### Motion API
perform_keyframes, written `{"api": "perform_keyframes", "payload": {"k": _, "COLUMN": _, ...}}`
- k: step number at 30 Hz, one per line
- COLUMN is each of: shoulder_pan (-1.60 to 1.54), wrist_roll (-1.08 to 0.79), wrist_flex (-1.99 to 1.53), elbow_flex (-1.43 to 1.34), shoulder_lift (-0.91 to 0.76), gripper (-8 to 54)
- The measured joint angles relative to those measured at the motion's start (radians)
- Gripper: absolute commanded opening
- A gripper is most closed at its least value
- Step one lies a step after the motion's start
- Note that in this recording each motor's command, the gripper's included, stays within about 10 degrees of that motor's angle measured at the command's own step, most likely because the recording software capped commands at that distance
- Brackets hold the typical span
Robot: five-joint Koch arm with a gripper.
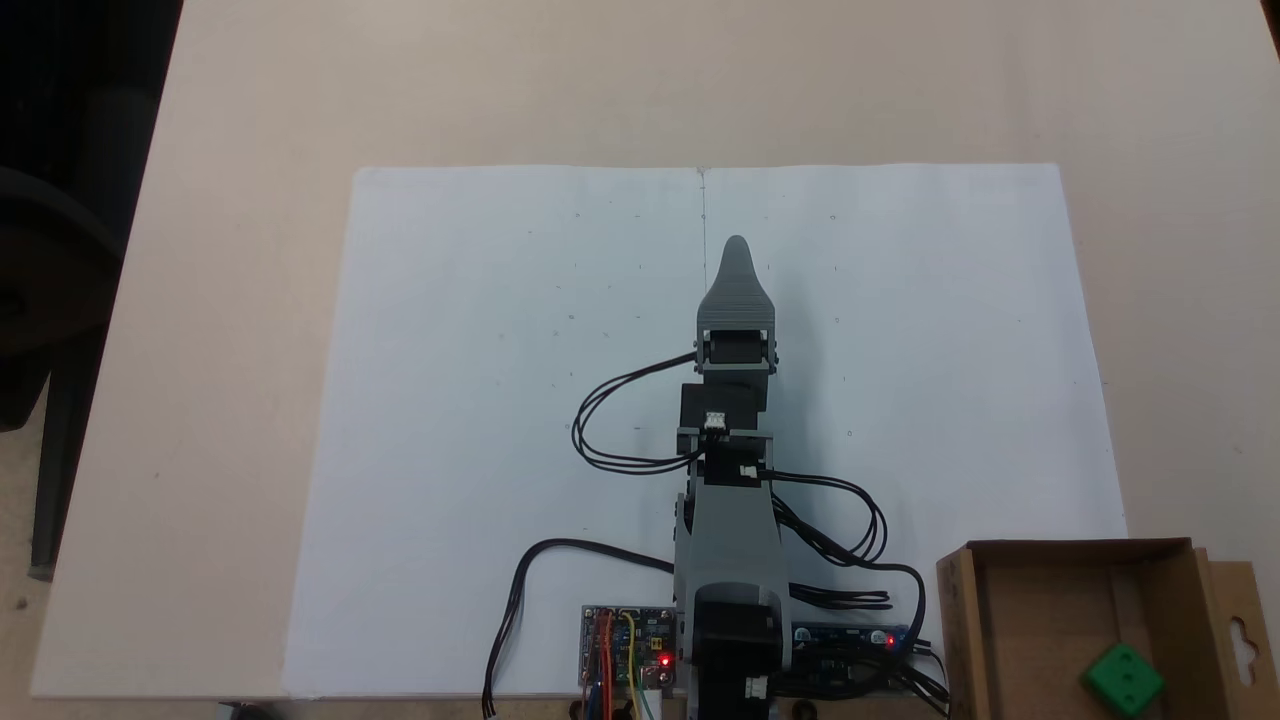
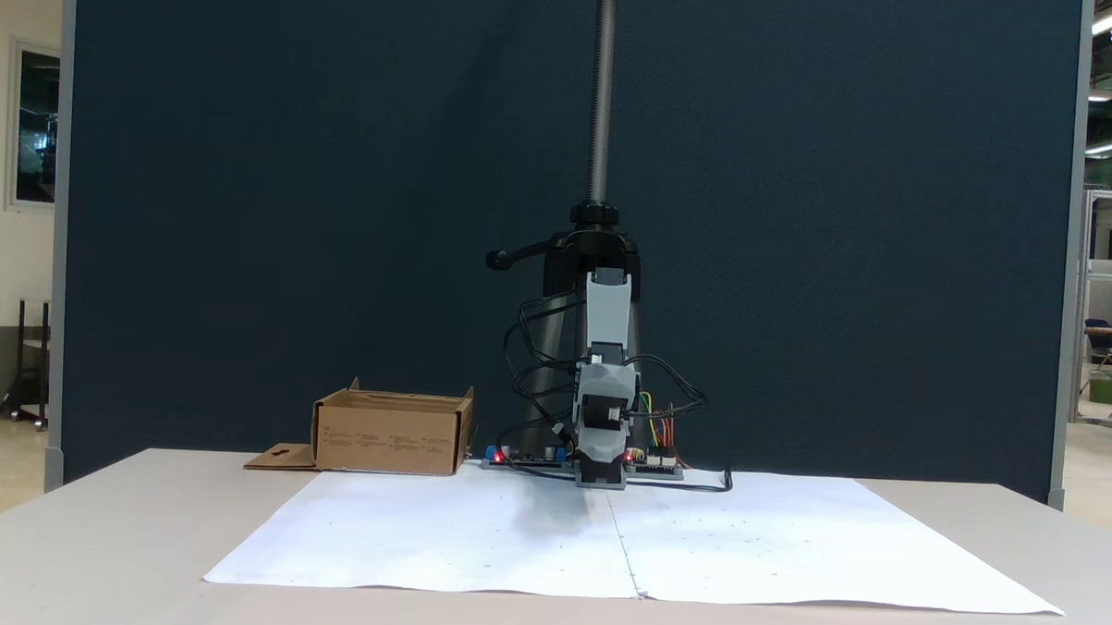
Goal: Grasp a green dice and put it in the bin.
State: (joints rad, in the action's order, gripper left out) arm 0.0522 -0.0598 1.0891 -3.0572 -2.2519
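Both fixed views give me the same table (image 1: 230,300) with white paper (image 1: 470,400) laid over its middle. From above, going left to right, I see a dark chair (image 1: 40,300) off the table's left edge, then bare paper, then the arm (image 1: 730,520) rising from the bottom centre. A looped black cable (image 1: 600,430) hangs off the arm's left side, and a circuit board (image 1: 625,645) with a red light sits by its base. The gripper (image 1: 736,255) points away from the base, over the paper's centre seam. Only one grey tapering jaw faces me there, with the other beneath it, so I cannot tell whether the jaws are spread or pressed together; nothing shows between them. Further right, more cables (image 1: 850,540) loop toward a second board (image 1: 850,637). At the bottom right corner stands the bin (image 1: 960,620), over the paper's corner, and the dice (image 1: 1122,680) lies inside it, near its right wall, well apart from the gripper.

From the front, sides are mirrored. I see the bin (image 2: 390,433) left of the arm (image 2: 606,388), with a flap (image 2: 278,455) lying flat on the table at its left. Its walls hide whatever is inside. The arm is folded low at the centre, in front of a dark stand (image 2: 600,120), with a dark panel (image 2: 245,200) behind everything.
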Motion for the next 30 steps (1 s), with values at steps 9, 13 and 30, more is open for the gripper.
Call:
{"api": "perform_keyframes", "payload": {"k": 9, "shoulder_pan": 0.0, "wrist_roll": 0.0, "wrist_flex": 0.158, "elbow_flex": 0.0, "shoulder_lift": -0.002, "gripper": 46.0}}
{"api": "perform_keyframes", "payload": {"k": 13, "shoulder_pan": 0.0, "wrist_roll": 0.0, "wrist_flex": 0.206, "elbow_flex": 0.0, "shoulder_lift": 0.0, "gripper": 46.0}}
{"api": "perform_keyframes", "payload": {"k": 30, "shoulder_pan": 0.0, "wrist_roll": 0.0, "wrist_flex": 0.206, "elbow_flex": 0.0, "shoulder_lift": 0.0, "gripper": 46.0}}
